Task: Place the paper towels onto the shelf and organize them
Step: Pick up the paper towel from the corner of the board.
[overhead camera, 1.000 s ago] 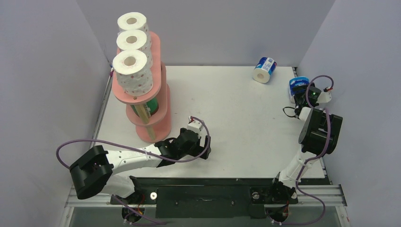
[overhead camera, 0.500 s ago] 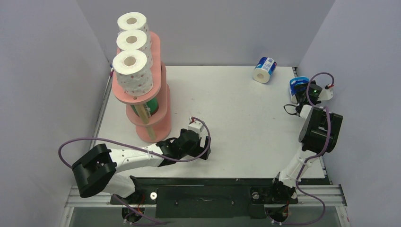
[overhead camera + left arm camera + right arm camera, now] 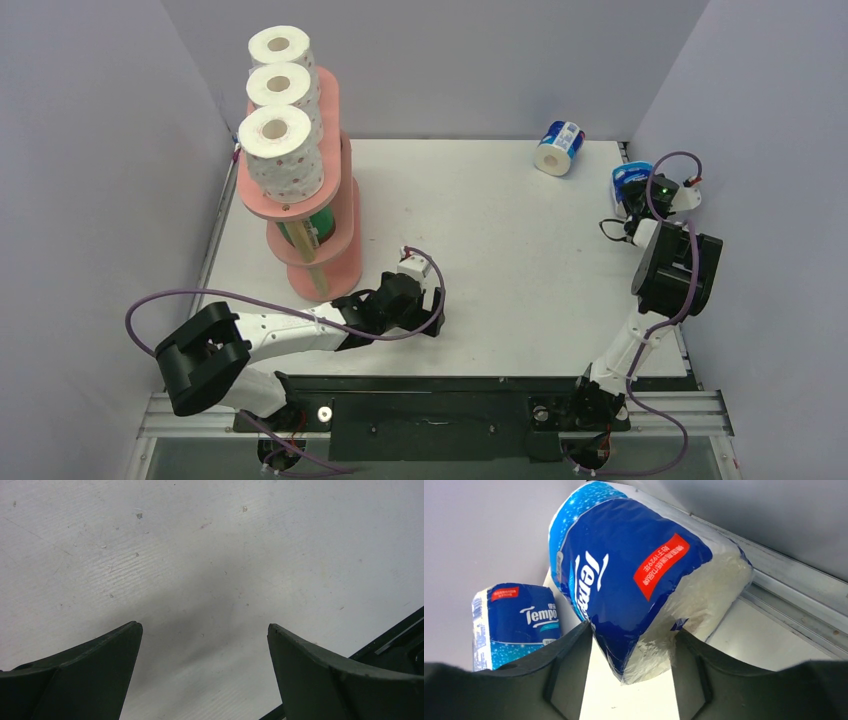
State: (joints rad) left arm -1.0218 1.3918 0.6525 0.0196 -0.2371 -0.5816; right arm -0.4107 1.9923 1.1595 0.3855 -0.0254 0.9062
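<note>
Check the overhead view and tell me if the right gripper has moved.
Not noticeably. The right gripper is still over the blue-wrapped roll beside the right edge of the table.

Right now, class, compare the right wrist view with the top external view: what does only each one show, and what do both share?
Only the right wrist view: the white lettering and red label on the nearer blue roll, pinched by the right gripper. Only the top external view: the shelf, three dotted rolls on its top board, a green roll lower down, and the open left gripper. Both: the nearer blue roll and the farther blue roll.
</note>
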